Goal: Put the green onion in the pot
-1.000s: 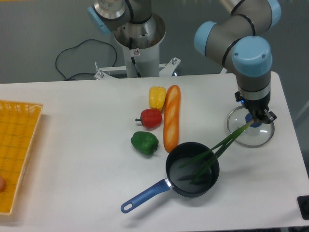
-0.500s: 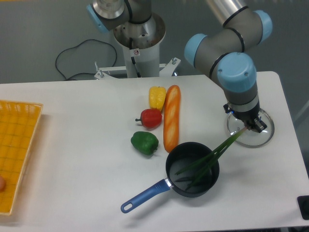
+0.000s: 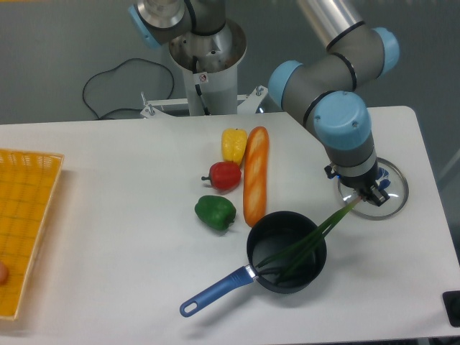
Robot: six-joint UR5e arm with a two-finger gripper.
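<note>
A white table (image 3: 108, 215) fills the fixed camera's view, with a grey floor behind it, a black cable (image 3: 108, 86) looping across that floor and the arm's metal base pedestal (image 3: 208, 57) standing at the table's far edge. The UR5e arm, grey with pale blue joint caps, reaches down from the upper right, and its gripper (image 3: 368, 194) hangs over the near-left rim of the round glass lid (image 3: 392, 188), whose blue knob is mostly hidden behind it. The fingers are small and dark here; they appear pressed on the pale end of the green onion (image 3: 309, 241), though the contact itself is too small to make out with certainty. From the fingers the onion slopes down and to the left, crossing the right rim of the black pot (image 3: 287, 251), and its slender leaves fan out inside the pot, their tips lying near the bottom on the left side. The pot sits below and to the left of the fingers, its long blue handle (image 3: 215, 290) pointing further down-left toward the table's front edge. Well left of the fingers lies a baguette (image 3: 255, 175), its near end just beside the pot's rim; beyond it are a yellow bell pepper (image 3: 233, 144), a red bell pepper (image 3: 224, 175) and a green bell pepper (image 3: 215, 212). At the far left edge sits a yellow basket (image 3: 25, 215).
</note>
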